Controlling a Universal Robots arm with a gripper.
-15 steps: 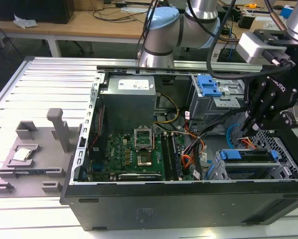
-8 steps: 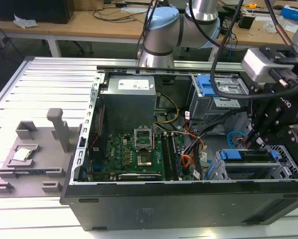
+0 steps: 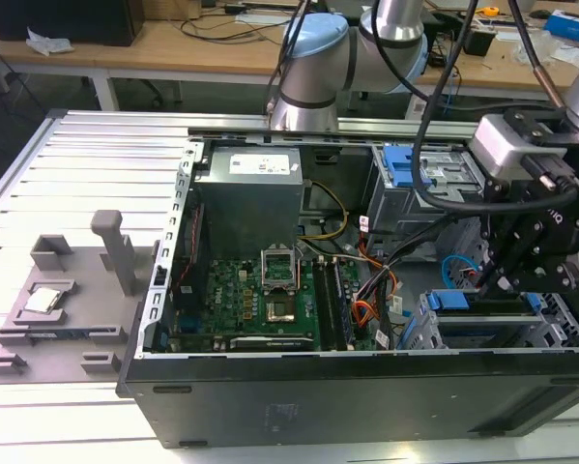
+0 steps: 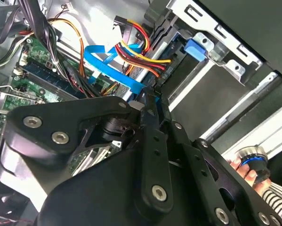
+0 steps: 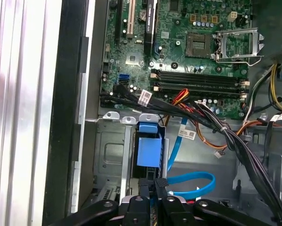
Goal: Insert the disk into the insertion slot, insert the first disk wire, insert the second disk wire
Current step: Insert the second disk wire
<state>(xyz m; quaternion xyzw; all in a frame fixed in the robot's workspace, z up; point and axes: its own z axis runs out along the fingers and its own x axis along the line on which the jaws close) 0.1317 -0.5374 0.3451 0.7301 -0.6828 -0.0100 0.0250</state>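
The gripper (image 3: 489, 280) hangs low inside the open computer case (image 3: 270, 406), on the exterior view's right. In the first wrist view its fingers (image 5: 156, 187) look pinched together over a small dark plug beside the light blue wire (image 5: 190, 184). The disk (image 5: 148, 149), with its blue frame, already sits in the insertion slot (image 5: 111, 155), right by the gripper

A robotics lab (cluttered wooden benches (image 3: 173, 43), slotted aluminium table (image 3: 86, 164)).
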